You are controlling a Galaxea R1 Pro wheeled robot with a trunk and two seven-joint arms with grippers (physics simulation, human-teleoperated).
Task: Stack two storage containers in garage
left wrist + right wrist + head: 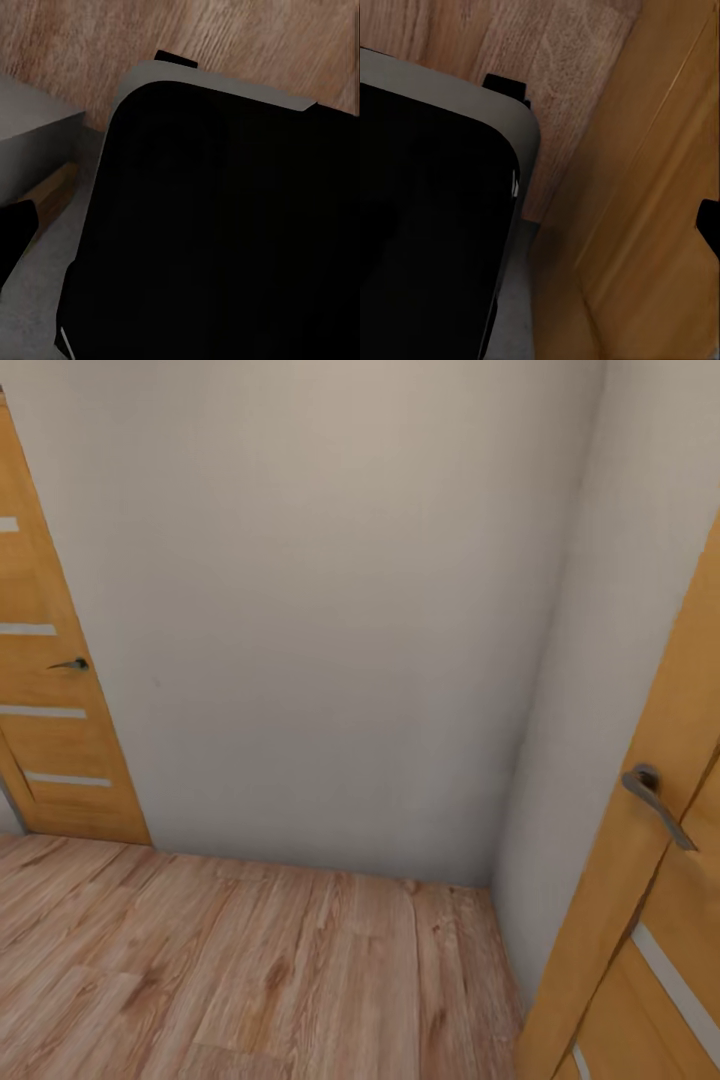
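The two storage containers are out of view, and so are the living room and the garage. In the head view I face a plain grey-white wall corner [540, 690] over light wood-plank flooring [230, 970]. The left wrist view looks down on my own black base with its grey rim [217, 82], and a dark fingertip [11, 236] shows at the frame's edge. The same base rim [521, 124] appears in the right wrist view, with another dark fingertip [709, 225] against a wooden door panel. Nothing shows held in either gripper.
A wooden panel door [45, 690] with a small dark handle [72, 664] stands at the left. Very close on the right is another wooden door [650, 920] with a grey lever handle [655, 800]. Its panel [645, 225] runs right beside my base.
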